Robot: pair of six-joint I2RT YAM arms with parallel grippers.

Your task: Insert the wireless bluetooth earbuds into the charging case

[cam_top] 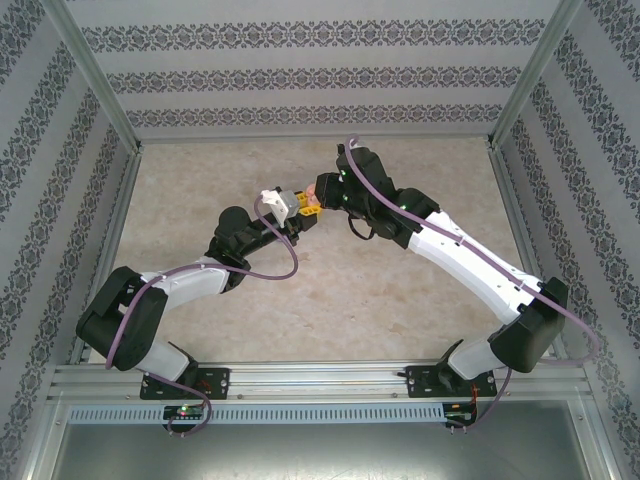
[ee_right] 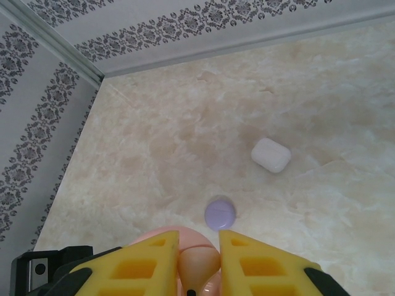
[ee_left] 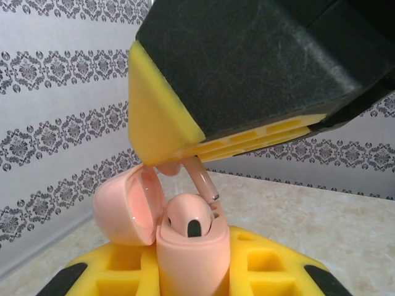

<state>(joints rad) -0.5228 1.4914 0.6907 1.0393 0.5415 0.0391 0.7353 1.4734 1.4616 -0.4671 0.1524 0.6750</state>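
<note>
The left tool (ee_left: 192,271) clamps a glossy, rounded pale-pink charging case (ee_left: 185,253), lid (ee_left: 123,206) open, one earbud (ee_left: 188,216) seated inside. The right tool (ee_right: 199,259) pinches a smooth stemmed pink earbud (ee_left: 200,179), its stem tip at the case's mouth.

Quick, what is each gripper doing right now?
Left gripper: closed, holding the pink case.
Right gripper: closed, holding a pink earbud.

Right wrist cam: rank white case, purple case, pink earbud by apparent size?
1. white case
2. purple case, smaller though nearer
Unranked: pink earbud in the right tool looks larger than the white case, but it sits right at the camera, partly hidden.
</note>
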